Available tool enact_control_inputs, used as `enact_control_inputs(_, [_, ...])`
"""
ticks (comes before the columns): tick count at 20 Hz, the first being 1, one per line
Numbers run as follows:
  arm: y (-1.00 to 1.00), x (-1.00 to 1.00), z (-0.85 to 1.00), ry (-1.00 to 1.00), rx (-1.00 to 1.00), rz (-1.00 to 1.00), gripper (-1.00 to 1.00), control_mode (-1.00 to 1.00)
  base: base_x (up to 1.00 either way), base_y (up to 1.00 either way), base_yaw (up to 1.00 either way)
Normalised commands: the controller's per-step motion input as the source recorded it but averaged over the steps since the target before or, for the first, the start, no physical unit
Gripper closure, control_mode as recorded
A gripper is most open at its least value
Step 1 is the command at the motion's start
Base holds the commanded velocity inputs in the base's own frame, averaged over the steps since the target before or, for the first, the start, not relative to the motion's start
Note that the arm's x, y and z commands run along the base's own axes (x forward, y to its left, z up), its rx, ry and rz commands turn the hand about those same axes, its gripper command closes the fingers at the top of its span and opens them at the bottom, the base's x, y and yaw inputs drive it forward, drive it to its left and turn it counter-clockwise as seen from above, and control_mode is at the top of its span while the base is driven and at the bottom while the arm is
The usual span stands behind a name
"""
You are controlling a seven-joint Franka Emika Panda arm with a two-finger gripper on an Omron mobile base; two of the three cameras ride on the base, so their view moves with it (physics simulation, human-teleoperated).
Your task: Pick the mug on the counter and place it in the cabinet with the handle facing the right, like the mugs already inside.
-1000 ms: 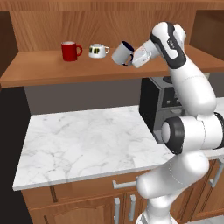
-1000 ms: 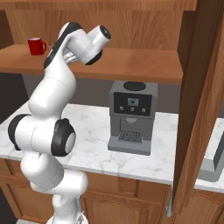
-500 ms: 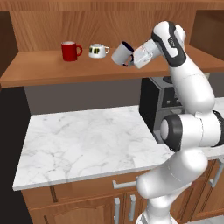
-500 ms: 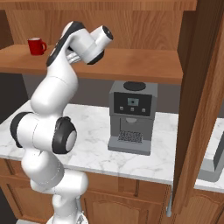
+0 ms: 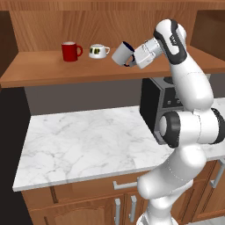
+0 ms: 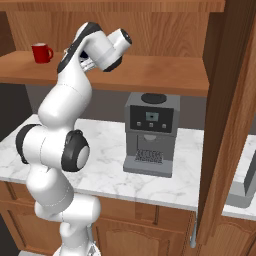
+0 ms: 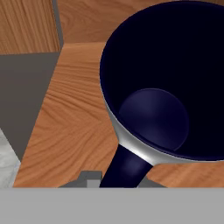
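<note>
The light grey mug (image 5: 122, 53) with its dark navy inside hangs tilted just above the cabinet (image 5: 44, 72) shelf, right of the white cup. My gripper (image 5: 132, 60) is shut on it at the handle (image 5: 128, 63) side, reaching in from the right. In the hand view the mug (image 7: 162, 87) opens toward the camera, its dark handle (image 7: 127, 168) points down at the fingers, and the wooden shelf (image 7: 74, 127) lies beneath. The marble counter (image 5: 88, 140) lies below.
A red mug (image 5: 70, 51) and a squat white cup (image 5: 99, 50) stand on the shelf to the left, handles to the right. A grey coffee machine (image 6: 150, 132) sits on the counter under the shelf's right part. A wooden post (image 6: 225, 115) rises at the right.
The hand has risen and shifted only slightly, with the mug still held above the shelf beside the white cup.
</note>
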Motion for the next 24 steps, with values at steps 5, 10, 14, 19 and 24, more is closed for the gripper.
enact_control_inputs(5, [0.00, 0.00, -0.02, 0.00, 0.00, 0.05, 1.00, -1.00, 0.00, 0.00, 0.00])
enact_control_inputs(10, [0.00, 0.00, -0.03, 0.00, 0.00, 0.05, 1.00, -1.00, 0.00, 0.00, 0.00])
enact_control_inputs(14, [0.00, 0.00, -0.02, 0.00, 0.00, 0.04, 1.00, -1.00, 0.00, 0.00, 0.00])
enact_control_inputs(19, [0.00, 0.00, 0.00, 0.00, 0.00, 0.03, -1.00, -1.00, 0.00, 0.00, 0.00])
enact_control_inputs(24, [0.00, 0.00, 0.00, 0.00, 0.00, 0.02, -1.00, -1.00, 0.00, 0.00, 0.00])
